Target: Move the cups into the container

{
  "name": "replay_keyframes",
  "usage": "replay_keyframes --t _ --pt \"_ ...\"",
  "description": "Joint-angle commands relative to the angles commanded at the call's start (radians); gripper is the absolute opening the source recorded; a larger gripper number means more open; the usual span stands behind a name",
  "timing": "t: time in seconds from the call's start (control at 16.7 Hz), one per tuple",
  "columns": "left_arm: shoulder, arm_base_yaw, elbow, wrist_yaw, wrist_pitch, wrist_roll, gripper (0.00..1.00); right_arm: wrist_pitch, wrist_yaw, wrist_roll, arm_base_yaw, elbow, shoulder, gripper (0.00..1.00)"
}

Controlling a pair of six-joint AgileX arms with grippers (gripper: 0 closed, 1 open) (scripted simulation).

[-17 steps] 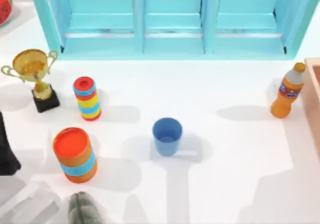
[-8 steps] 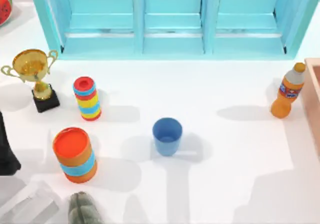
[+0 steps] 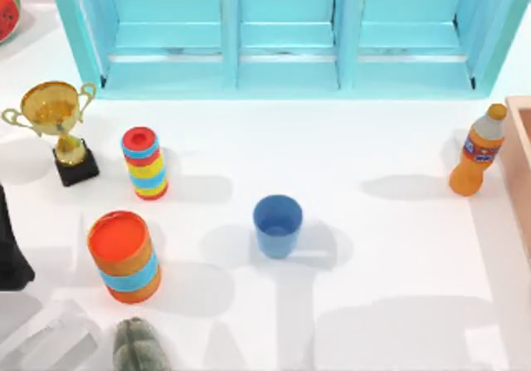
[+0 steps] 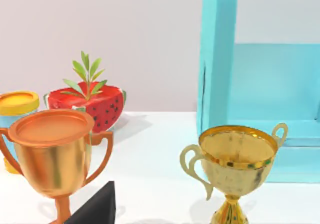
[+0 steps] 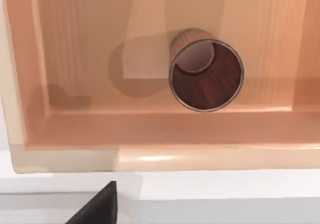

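Right gripper looks down from above the container; one dark fingertip shows near the box's outer rim, and I cannot tell whether the fingers are released or clenched. Below and just beyond that fingertip, the brown cup stands upright on the box floor, apart from the near wall, so it appears delivered and free of any grip. The box has thick, pale, wood-grained walls with rounded edges; the cup is a plain cylinder with a dark inside.

The blue cup stands upright in the open middle of the table, well apart from the box edge at the right, with room around it for a grasp. It is smooth, handleless and slightly tapered.

Left gripper sits parked near the gold trophy; its grip state cannot be told.
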Motion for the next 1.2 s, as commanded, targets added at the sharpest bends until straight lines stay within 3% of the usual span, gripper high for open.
replay_keyframes --t 0.36,0.6,0.78,1.2 --pt "0.0 0.0 0.0 0.0 0.0 0.0 1.0 -0.016 0.0 0.002 0.004 0.018 -0.001 1.0" --pt "0.0 0.0 0.0 0.0 0.0 0.0 1.0 -0.009 0.002 0.107 0.113 0.103 0.086 1.0" --pt "0.0 0.0 0.0 0.0 0.0 0.0 1.0 0.001 0.005 0.292 0.304 0.22 0.223 1.0" --pt "0.0 0.0 0.0 0.0 0.0 0.0 1.0 0.034 0.001 0.895 0.918 0.502 0.62 1.0"
